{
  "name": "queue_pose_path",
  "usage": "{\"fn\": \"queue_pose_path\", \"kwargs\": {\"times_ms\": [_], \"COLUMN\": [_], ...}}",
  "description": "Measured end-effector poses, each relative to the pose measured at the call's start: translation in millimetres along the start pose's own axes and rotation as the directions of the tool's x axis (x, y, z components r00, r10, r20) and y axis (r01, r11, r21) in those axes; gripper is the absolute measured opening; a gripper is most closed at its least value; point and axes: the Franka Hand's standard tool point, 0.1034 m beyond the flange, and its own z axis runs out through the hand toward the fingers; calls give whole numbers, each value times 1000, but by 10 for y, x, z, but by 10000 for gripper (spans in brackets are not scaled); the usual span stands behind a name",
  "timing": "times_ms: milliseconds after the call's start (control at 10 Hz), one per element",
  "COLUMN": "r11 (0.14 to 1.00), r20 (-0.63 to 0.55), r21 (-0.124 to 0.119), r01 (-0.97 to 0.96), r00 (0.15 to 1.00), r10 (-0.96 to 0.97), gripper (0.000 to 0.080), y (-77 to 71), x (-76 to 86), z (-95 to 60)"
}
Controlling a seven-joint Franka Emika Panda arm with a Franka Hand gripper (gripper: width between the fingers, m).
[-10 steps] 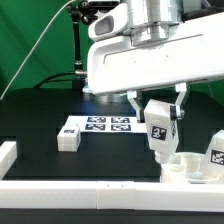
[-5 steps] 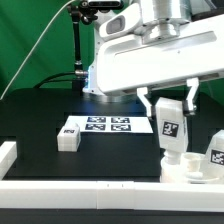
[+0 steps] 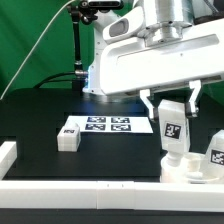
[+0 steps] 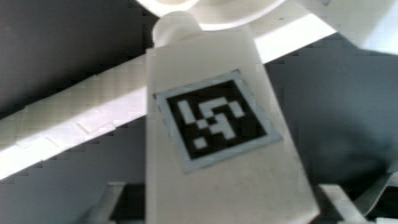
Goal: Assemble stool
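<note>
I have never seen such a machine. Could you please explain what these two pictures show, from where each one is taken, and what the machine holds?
The big white machine is a robot arm. At its end it has two jaws, and they are shut on a short white stool leg, held upright.

One picture comes from a camera that stands apart from the arm and sees the whole black table. The other comes from a camera on the arm's wrist, so it shows the held leg from very near, with its black-and-white tag.

The round seat lies on the table just below the held leg. I cannot tell whether they touch. A second leg is at the exterior view's right edge, and a third leg lies apart towards the exterior view's left. There is also the flat marker board and a white border rail.
</note>
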Motion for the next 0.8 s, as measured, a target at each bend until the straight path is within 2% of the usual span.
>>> {"fn": "queue_pose_path", "kwargs": {"times_ms": [200,800], "r11": [1000,1000], "r20": [10,17], "r21": [-1,-8], "r01": [9,8], "r00": [1000,1000], "r10": [-9,-8], "gripper": [330,330], "y": [-7,42], "x": [-101,-137], "z": [12,57]}}
